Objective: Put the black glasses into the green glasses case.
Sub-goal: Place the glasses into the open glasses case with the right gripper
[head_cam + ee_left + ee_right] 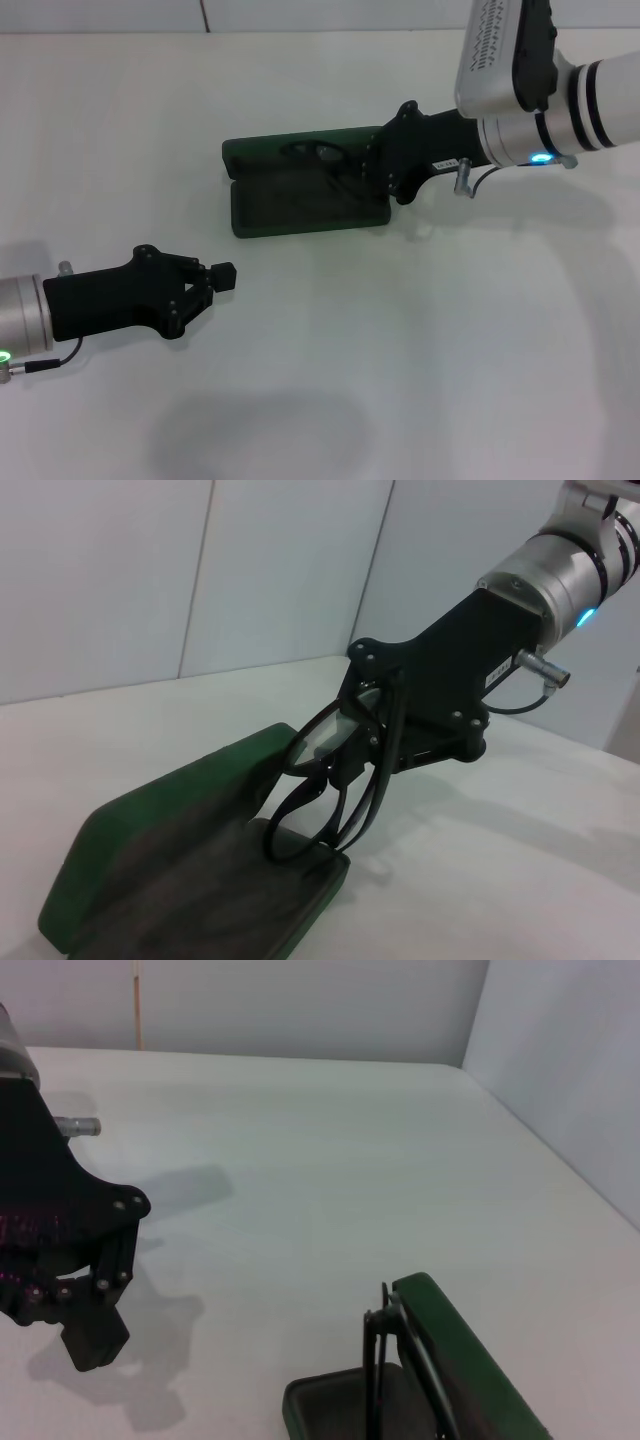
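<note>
The green glasses case [300,205] is a dark, plain green on its shell, with a darker grey-black lining inside the open tray. The black glasses [335,780] have thin, solid black frames and temple arms, with clear lenses. The right gripper [372,172] is matte black, mounted on a silver and white arm banded in black, with a small blue-green light glowing on the wrist. The left gripper [222,278] is also matte black, joined to a silver wrist showing a green light. The tabletop [400,380] is plain white, unpatterned.
</note>
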You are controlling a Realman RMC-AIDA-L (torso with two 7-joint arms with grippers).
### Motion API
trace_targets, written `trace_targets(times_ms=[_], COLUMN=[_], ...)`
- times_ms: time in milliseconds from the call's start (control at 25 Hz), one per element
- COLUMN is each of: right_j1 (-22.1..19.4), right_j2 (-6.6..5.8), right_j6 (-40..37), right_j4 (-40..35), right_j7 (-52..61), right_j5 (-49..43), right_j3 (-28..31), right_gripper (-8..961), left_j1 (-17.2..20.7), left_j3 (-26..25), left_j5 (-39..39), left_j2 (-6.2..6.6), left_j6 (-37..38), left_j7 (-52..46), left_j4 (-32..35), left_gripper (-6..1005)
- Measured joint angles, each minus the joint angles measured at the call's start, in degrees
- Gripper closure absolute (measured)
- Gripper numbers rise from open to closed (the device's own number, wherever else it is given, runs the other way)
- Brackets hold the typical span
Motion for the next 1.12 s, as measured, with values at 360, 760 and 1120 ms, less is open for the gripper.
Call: trace_targets(times_ms=[360,760,1120], right_j1=[-0.1,0.4,0.4], right_j2=[0.00,0.00,0.00], right_j6=[2.2,3.2,3.6], right_j4=[0.0,0.0,0.0], right_j7=[0.0,0.0,-0.1], right_j5=[1.9,2.2,2.9], right_j3=[-0.3,-1.9,-1.9], right_gripper=[918,918,843], left_j1=[0.3,0.4,0.4], left_j3=[0.0,0.0,0.0], left_j5=[0.0,0.5,0.6], left_j2=[-0.11,-0.21,-0.39], left_j6=[0.1,0.1,0.1], left_j7=[0.0,0.0,0.1], left_j4=[0.0,-0.3,-0.4], left_gripper=[942,939,937])
